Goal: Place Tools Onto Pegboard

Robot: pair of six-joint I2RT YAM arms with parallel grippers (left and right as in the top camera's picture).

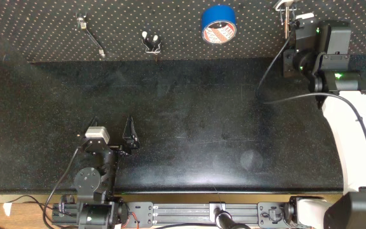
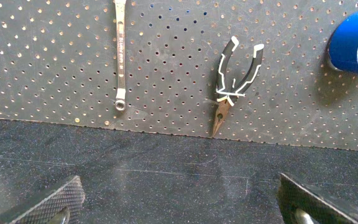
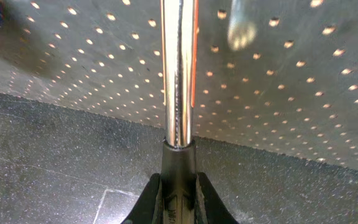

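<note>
Chrome-shafted tool with black handle (image 3: pixel 179 74): pinched at the handle by the right gripper (image 3: pixel 178 202), shaft close against the black perforated pegboard (image 3: pixel 291 93); contact cannot be told. Hung on the board: silver wrench (image 2: pixel 120 56), black-and-white-handled pliers (image 2: pixel 232 81), blue tape roll (image 1: pixel 218 24). Left gripper (image 2: pixel 180 198): fingers spread wide, low over the black table mat (image 2: pixel 166 168).

Pegboard (image 1: pixel 43 25) carries a wrench (image 1: pixel 91 37), pliers (image 1: pixel 150 42) and a blue tape roll (image 1: pixel 218 24). Right gripper (image 1: pixel 291 25) presents a metal tool (image 1: pixel 285 6) at the board. Left gripper (image 1: pixel 114 130) sits well apart over the black mat (image 1: pixel 202 114).
</note>
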